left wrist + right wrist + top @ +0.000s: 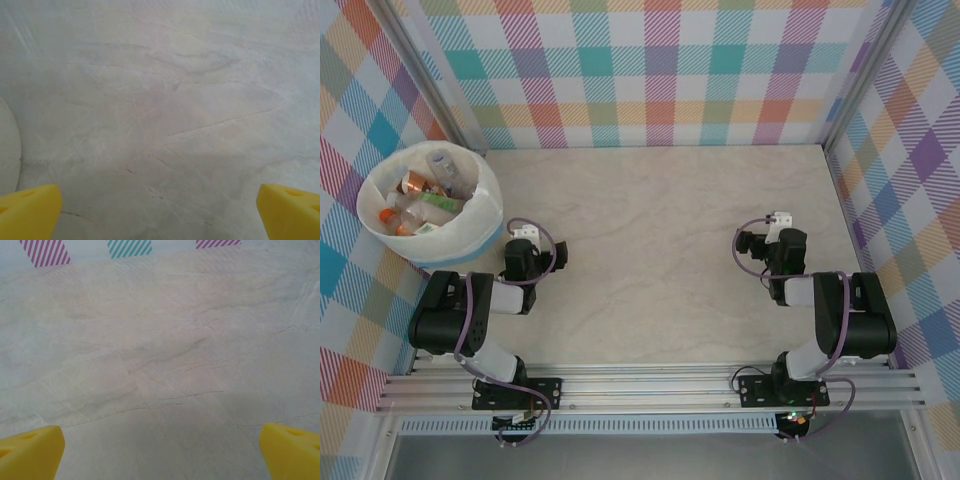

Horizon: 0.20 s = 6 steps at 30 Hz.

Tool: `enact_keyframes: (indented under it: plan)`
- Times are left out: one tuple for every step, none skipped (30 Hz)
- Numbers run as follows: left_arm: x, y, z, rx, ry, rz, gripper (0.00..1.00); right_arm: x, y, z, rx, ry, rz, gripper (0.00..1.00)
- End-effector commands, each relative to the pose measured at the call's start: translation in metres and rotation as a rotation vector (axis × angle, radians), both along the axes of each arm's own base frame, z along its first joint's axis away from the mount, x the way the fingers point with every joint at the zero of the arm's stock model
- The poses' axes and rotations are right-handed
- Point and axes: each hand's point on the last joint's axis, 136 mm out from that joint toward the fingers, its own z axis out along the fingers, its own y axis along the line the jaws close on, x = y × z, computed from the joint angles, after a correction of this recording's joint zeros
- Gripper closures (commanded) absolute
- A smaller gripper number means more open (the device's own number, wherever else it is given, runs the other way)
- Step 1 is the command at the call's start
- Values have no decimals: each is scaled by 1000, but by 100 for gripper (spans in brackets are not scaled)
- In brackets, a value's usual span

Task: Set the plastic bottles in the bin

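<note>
Plastic bottles [420, 203]: heaped inside the bin, with orange, green and clear pieces showing.
Bin [485, 228]: upright on the table [660, 200], at its far-left corner.
Left gripper [160, 215]: just right of the bin, spread wide, nothing between the yellow fingertips [30, 210].
Right gripper [160, 452]: well apart from the bin, spread wide, empty above bare marbled surface.

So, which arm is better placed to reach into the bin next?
Probably left. The bin with the plastic bottles stands far left on the table, beside the open left gripper; the open right gripper is far across.
</note>
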Motion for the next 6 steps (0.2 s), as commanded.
enact_keyframes:
  plan:
    - [12, 9, 21, -5, -75, 54, 0, 4, 5, 7, -11, -29, 29, 0]
    - [12, 9, 22, -5, -75, 54, 0, 4, 5, 7, -11, -29, 30, 0]
    - [12, 9, 22, -3, -77, 53, 0, 4, 5, 7, -11, -29, 30, 0]
    - [12, 9, 22, -3, -74, 54, 0, 4, 5, 7, -11, -30, 31, 0]
    - [12, 9, 21, -4, -75, 53, 0, 4, 5, 7, -11, -31, 30, 0]
    - [12, 9, 22, -4, -74, 54, 0, 4, 5, 7, -11, -31, 31, 0]
